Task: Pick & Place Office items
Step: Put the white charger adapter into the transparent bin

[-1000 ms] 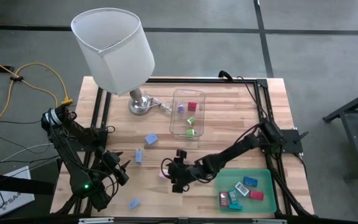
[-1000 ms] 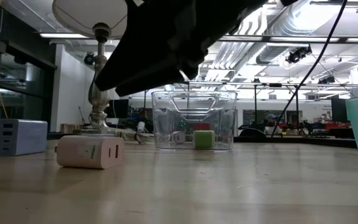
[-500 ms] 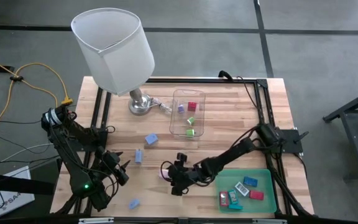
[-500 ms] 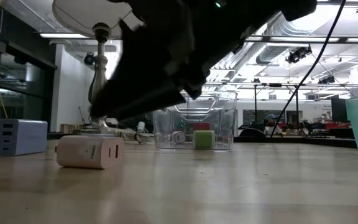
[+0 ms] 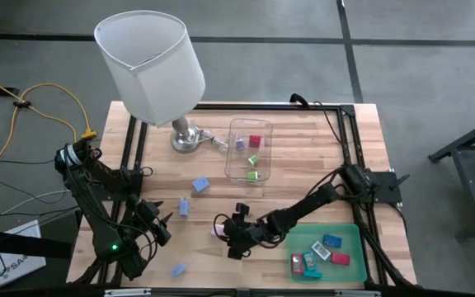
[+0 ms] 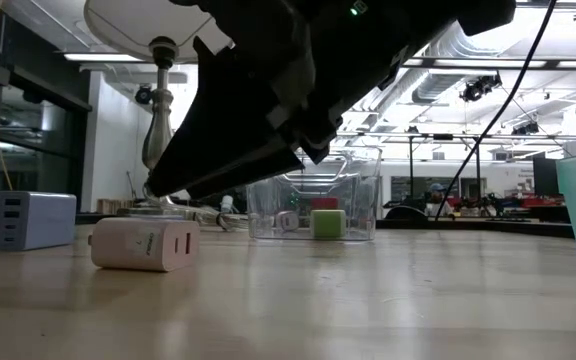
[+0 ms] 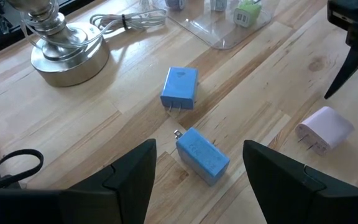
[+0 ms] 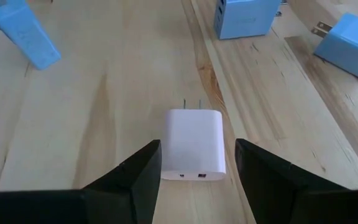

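A pale pink-white charger block lies flat on the wooden table, prongs pointing away from my right gripper. The gripper is open, one finger on each side of the block and a gap at both. It hangs low over the block in the high view and the low view. Two blue blocks lie ahead of my open, empty left gripper, which waits near the table's left. A third blue block lies near the front edge.
A clear plastic box holding red, purple and green pieces stands at the table's middle back. A green tray with several pieces lies at the front right. A lamp with a white shade and metal base stands at the back left.
My right gripper has come down and a little toward the table's near edge, closing on the pale charger block, its fingers still apart. The block has stayed in place.
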`<action>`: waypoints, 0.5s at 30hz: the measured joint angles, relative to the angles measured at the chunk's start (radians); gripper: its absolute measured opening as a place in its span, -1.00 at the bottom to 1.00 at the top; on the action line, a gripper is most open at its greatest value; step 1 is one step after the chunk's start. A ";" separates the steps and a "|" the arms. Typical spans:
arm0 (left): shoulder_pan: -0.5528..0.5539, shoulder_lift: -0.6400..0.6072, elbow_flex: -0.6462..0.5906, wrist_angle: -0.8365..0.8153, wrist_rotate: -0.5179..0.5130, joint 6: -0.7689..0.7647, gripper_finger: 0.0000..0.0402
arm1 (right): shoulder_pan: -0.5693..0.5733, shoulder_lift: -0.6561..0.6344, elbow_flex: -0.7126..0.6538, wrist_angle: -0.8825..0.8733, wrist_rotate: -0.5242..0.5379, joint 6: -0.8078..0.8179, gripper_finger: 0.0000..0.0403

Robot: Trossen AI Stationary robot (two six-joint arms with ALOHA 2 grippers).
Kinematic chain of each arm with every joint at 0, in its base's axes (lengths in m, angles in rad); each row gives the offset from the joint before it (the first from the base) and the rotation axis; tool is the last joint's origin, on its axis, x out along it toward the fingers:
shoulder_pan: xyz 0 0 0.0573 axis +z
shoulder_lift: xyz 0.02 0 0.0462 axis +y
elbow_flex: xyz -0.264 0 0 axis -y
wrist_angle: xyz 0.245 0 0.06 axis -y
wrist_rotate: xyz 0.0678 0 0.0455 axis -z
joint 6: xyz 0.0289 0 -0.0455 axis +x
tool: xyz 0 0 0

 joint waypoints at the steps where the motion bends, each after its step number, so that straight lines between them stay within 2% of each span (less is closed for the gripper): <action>1: 0.000 0.000 0.000 0.000 0.000 0.000 0.15 | 0.000 0.000 0.000 0.000 0.000 -0.001 -0.05; 15: 0.000 0.000 0.000 0.000 0.000 0.000 0.15 | -0.001 0.000 0.000 0.008 0.006 -0.076 -0.05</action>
